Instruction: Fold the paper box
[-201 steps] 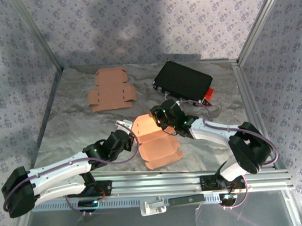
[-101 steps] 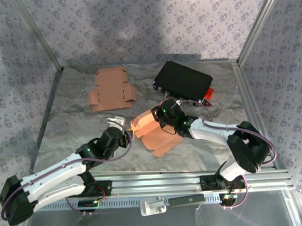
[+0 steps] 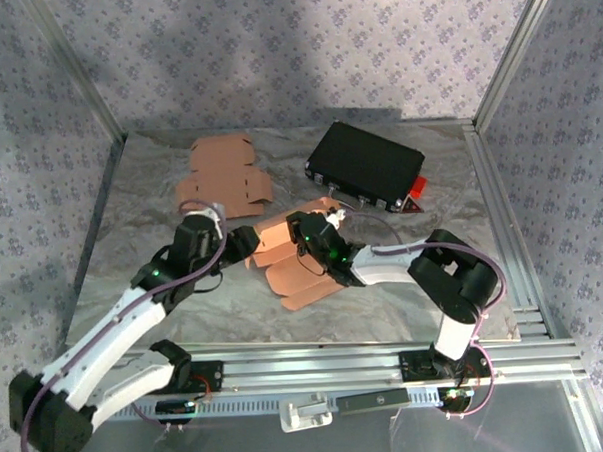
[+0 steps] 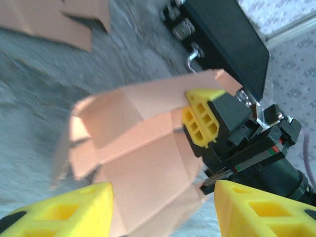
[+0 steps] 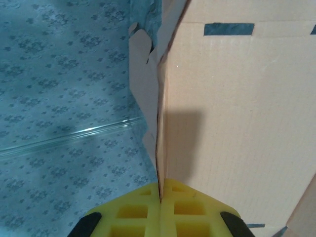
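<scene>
**Held by one flap at mid-table, half folded**

Pinching the paper box by one flap with the right gripper, clenched. Pressing both yellow fingertips together on a thin cardboard edge, seen in the right wrist view running straight down into the seam between them. Reaching in from the 3 o'clock side of the box to make that grip.

Holding the box near the middle of the crinkled silver table, a little toward 6 o'clock. Showing it partly folded, with panels raised and tilted rather than flat. Cannot tell whether the 6 o'clock panel touches the surface.

Facing the box from its 9 o'clock side with the left gripper, released and grasping nothing. Spreading its yellow fingers wide, one to each side of the nearest panel. Cannot tell whether the left one brushes the card.

In the left wrist view, see one yellow finger of the right gripper clamped at the box's 2 o'clock corner.

Find a flat cardboard blank at 11 o'clock of the box, unfolded and lying apart from it. Find a black case at 1 o'clock, near the box, with a red part at its 4 o'clock corner.
</scene>
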Available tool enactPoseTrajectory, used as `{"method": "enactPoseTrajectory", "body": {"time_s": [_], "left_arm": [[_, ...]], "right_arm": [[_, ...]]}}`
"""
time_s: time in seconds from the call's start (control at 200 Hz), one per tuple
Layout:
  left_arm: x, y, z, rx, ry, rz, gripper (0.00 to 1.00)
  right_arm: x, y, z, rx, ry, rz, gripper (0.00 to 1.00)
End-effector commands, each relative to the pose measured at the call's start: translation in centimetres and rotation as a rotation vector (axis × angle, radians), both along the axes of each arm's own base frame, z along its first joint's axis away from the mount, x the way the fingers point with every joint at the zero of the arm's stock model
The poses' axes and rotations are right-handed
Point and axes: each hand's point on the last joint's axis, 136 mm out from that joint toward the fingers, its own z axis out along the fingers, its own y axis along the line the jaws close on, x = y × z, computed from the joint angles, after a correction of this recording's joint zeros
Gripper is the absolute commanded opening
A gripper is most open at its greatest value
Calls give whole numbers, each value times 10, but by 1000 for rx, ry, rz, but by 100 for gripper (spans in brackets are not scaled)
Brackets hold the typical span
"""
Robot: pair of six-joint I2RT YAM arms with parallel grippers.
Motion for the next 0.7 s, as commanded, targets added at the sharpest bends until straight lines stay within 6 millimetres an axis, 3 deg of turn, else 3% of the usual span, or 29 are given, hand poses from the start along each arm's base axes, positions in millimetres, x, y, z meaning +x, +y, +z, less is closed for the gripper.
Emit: {"method": "enactPoseTrajectory", "body": {"time_s": [0.0,0.115,0.225,0.405,0.63,0.695], "left_arm": [[5,-33,26,-171,43,-74,57],[15,-44,11,-170,107,-68,60],[23,-39,1,-129,122,-19,65],[35,-30,-11,-43,132,20,63],[36,-31,2,-67,94,8,62],[33,-22,4,-47,85,36,62]], "right_arm": [[9,-5,4,46,-29,-80,0],[7,-6,2,50,-22,-82,0],[6,-5,2,52,-16,-75,0],[5,-2,4,61,-11,-65,0],[2,-2,1,49,2,-52,0],[2,-2,-2,49,4,-53,0]]}}
